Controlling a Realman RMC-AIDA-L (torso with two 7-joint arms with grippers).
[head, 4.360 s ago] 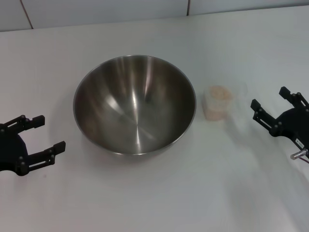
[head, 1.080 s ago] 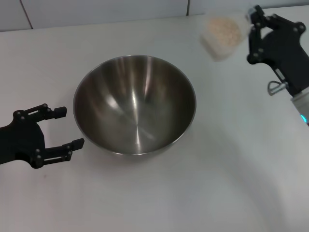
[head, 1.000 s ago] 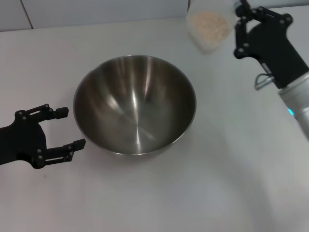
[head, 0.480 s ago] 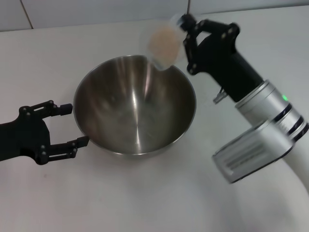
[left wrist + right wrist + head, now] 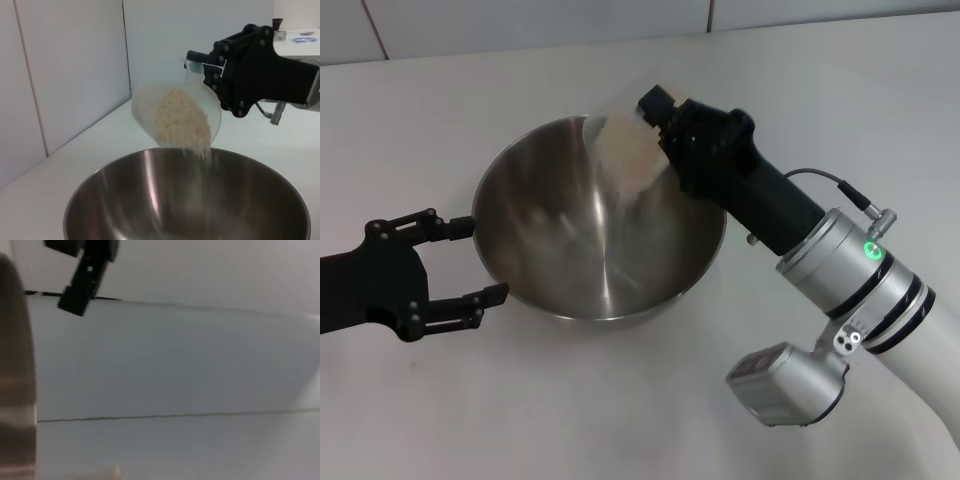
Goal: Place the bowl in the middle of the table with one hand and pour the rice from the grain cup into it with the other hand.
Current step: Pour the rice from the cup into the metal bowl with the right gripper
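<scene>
The bowl (image 5: 599, 218) stands upright on the table (image 5: 620, 400), and every place below is given relative to it. The right gripper (image 5: 665, 125), on its black and silver arm, reaches in over the bowl's far rim from the right side. Its 2 fingers are clamped on the grain cup (image 5: 176, 117), which is tipped steeply with its mouth angled down over the bowl's far inner wall. The rice (image 5: 181, 121) fills the lower side of the cup, and a thin stream of grains drops from the lip into the bowl just below. The cup hangs above the rim, apart from the steel. The left gripper (image 5: 460, 262) sits at the bowl's left rim with its 2 fingers (image 5: 470, 300) spread wide; both tips lie just beside the outer wall, and contact cannot be judged.
</scene>
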